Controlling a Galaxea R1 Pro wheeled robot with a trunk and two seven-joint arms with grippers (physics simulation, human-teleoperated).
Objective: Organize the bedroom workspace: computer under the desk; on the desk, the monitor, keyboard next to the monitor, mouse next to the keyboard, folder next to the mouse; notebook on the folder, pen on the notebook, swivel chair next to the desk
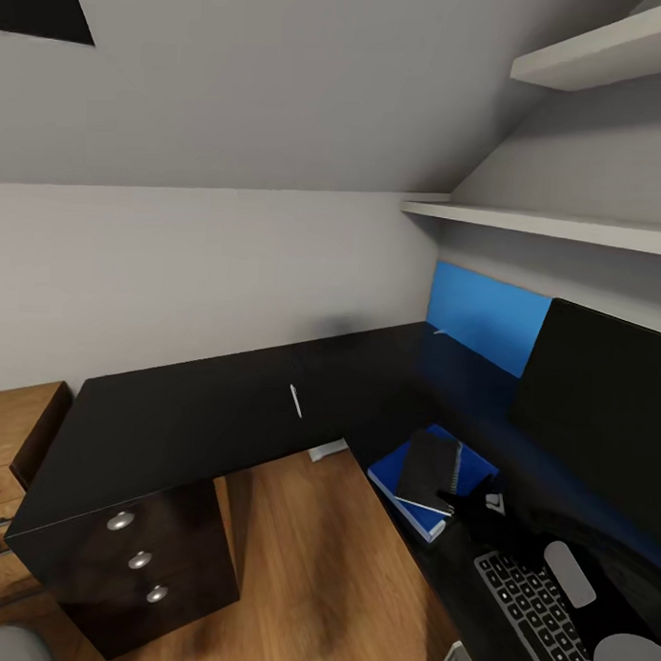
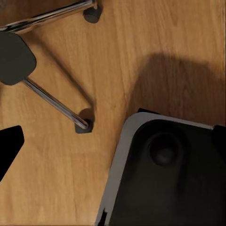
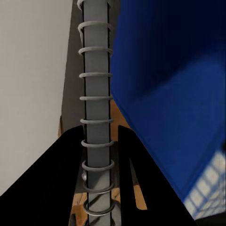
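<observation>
The blue folder [image 1: 404, 487] lies on the black desk [image 1: 194, 412] in front of the monitor [image 1: 599, 416]. On top of it rests the dark grey spiral notebook [image 1: 427, 467]. My right gripper [image 1: 469, 499] is shut on the notebook's spiral edge. In the right wrist view the wire spine of the notebook [image 3: 96, 113] runs between the two black fingers [image 3: 66, 183], with the folder [image 3: 169, 94] beside it. A white pen [image 1: 296, 401] lies alone on the desk's middle. The keyboard [image 1: 535, 614] sits nearer me. The swivel chair's chrome legs [image 2: 54, 101] and one left fingertip [image 2: 8, 147] show over the floor.
Black drawers with silver knobs [image 1: 139, 558] stand under the desk's left end, and a light-wood cabinet [image 1: 17, 434] is beyond them. White shelves [image 1: 553, 224] hang over the monitor and a blue panel [image 1: 485, 315] leans on the wall. Wood floor [image 1: 303, 577] fills the desk's inner corner.
</observation>
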